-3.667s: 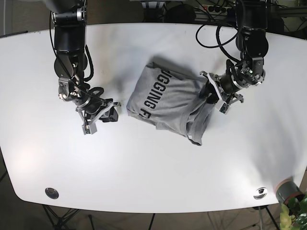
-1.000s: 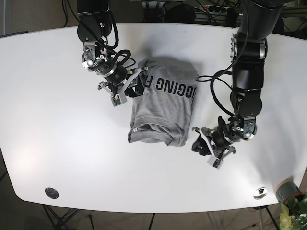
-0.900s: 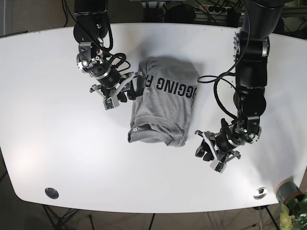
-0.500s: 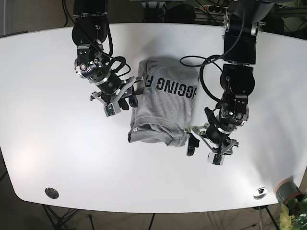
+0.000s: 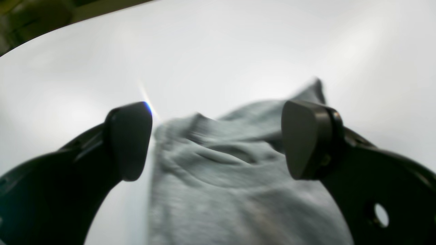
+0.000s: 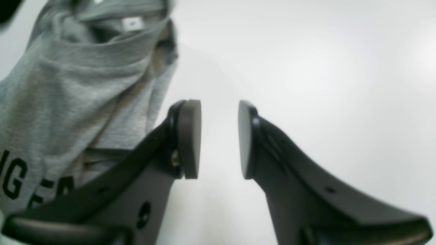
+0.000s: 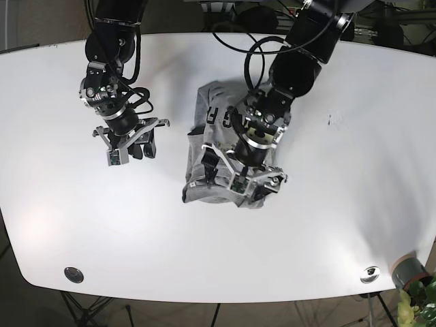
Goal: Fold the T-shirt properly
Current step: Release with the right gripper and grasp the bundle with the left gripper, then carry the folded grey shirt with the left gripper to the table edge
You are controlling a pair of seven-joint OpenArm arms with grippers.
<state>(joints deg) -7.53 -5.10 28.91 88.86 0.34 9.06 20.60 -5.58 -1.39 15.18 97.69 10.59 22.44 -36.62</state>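
Base view shows the grey shirt (image 7: 228, 146) lying folded in a rough rectangle near the middle of the white surface (image 7: 340, 225), with part of its black lettering visible at the upper edge. The left hand (image 7: 243, 174) sits directly over the shirt's lower half, its arm reaching down from the top of the frame and hiding much of the fabric. The right hand (image 7: 133, 148) is at centre left of the frame, well apart from the shirt, above bare surface.

Left wrist view has the left hand's (image 5: 216, 139) two dark fingers (image 5: 128, 139) spread wide, with a rumpled grey fold of shirt (image 5: 235, 173) between and below them; neither pad visibly presses the cloth, though the picture is blurred. White surface (image 5: 218, 51) fills the upper part of the frame.

Right wrist view shows the right hand (image 6: 219, 139) with its jaws at a narrow gap, nothing between them but white surface (image 6: 323, 68). The shirt (image 6: 78, 85) fills the upper left of that frame, a small white label (image 6: 131, 23) near the top and black letters at the lower left edge. The left finger (image 6: 189, 136) stands just beside the shirt's edge.

A small round metal fitting (image 7: 73, 274) sits in the surface at lower left of the base view, another (image 7: 370, 274) at lower right.
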